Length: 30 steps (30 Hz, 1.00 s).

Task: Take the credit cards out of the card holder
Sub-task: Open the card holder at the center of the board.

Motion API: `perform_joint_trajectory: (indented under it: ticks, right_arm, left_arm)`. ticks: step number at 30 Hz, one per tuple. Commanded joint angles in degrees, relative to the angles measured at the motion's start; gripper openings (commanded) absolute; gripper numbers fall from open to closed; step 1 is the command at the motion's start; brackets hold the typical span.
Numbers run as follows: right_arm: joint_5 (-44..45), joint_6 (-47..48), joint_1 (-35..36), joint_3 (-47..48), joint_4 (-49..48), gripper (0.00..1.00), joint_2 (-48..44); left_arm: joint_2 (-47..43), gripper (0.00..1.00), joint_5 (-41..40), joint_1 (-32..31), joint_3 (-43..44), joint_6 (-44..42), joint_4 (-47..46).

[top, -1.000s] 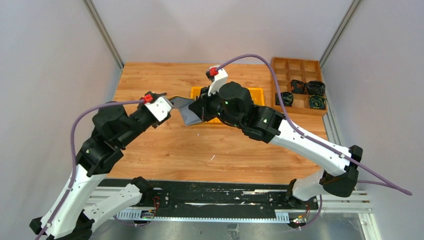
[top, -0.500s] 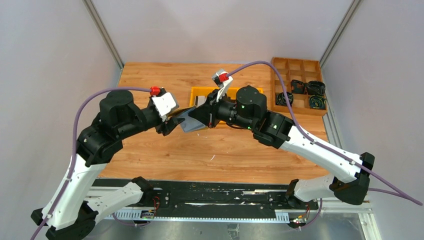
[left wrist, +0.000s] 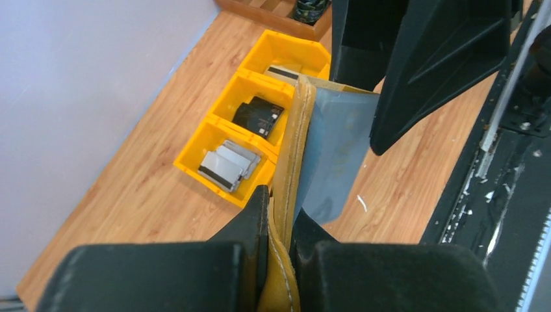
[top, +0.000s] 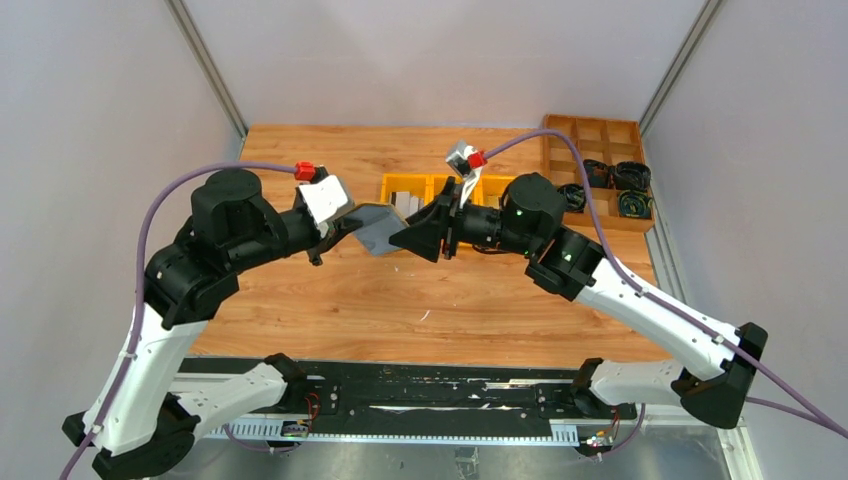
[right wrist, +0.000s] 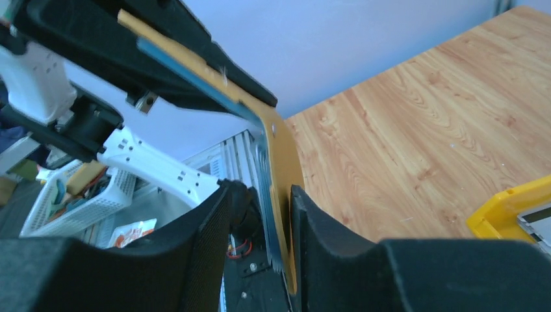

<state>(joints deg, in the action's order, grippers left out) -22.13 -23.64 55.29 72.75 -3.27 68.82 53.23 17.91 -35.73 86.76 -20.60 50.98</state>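
R gripper (top: 398,240) backed off, jaws spread — L gripper (left wrist: 281,209) pinching card holder (left wrist: 295,143).

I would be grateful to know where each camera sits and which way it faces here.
Top external: above and behind the robot, looking down on the table; left arm and right arm show, meeting at the card holder.
Left wrist: on the left arm, looking along the left gripper, clamped on the card holder, towards the yellow bins.
Right wrist: on the right arm, looking through the open right gripper towards the left gripper.
Shared: all three show the card holder.
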Motion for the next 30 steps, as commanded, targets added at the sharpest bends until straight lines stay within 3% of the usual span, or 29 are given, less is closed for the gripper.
perform_joint_trajectory:
  ticks: [1, 5, 10, 14, 21, 23, 27, 30]
  right_arm:
    - [-15.0, -1.2, -4.9, -5.6, -7.3, 0.44, -4.5]
    - [-20.6, -0.2, -6.7, -9.7, -10.8, 0.45, -8.5]
    - [-21.8, 1.6, -7.3, -10.0, -10.7, 0.31, -10.4]
    - [-20.1, 1.6, -8.2, -9.7, -10.2, 0.19, -10.7]
    - [-13.9, 3.1, -8.5, -7.9, -5.8, 0.12, -9.9]
    - [-11.6, 2.9, -8.6, -7.7, -5.1, 0.14, -9.8]
    - [-12.4, 3.8, -8.7, -7.5, -4.5, 0.37, -9.7]
    - [-13.9, 4.3, -8.7, -8.0, -5.2, 0.36, -9.9]
  left_arm:
    - [2.7, 0.0, 3.8, 0.8, 4.6, 4.2, 2.3]
    - [5.9, 0.0, 12.1, 3.5, 9.1, 8.9, 4.4]
    - [8.5, 0.0, 19.6, 6.0, 12.2, 11.5, 6.5]
    - [8.5, 0.0, 20.9, 6.2, 12.4, 12.0, 6.6]
    - [8.5, 0.0, 22.2, 6.5, 13.2, 12.9, 6.6]
    - [8.6, 0.0, 22.3, 6.5, 13.2, 13.1, 6.6]
    - [8.3, 0.0, 22.0, 6.6, 13.2, 12.8, 6.6]
    - [8.4, 0.0, 21.9, 6.8, 13.4, 12.7, 6.6]
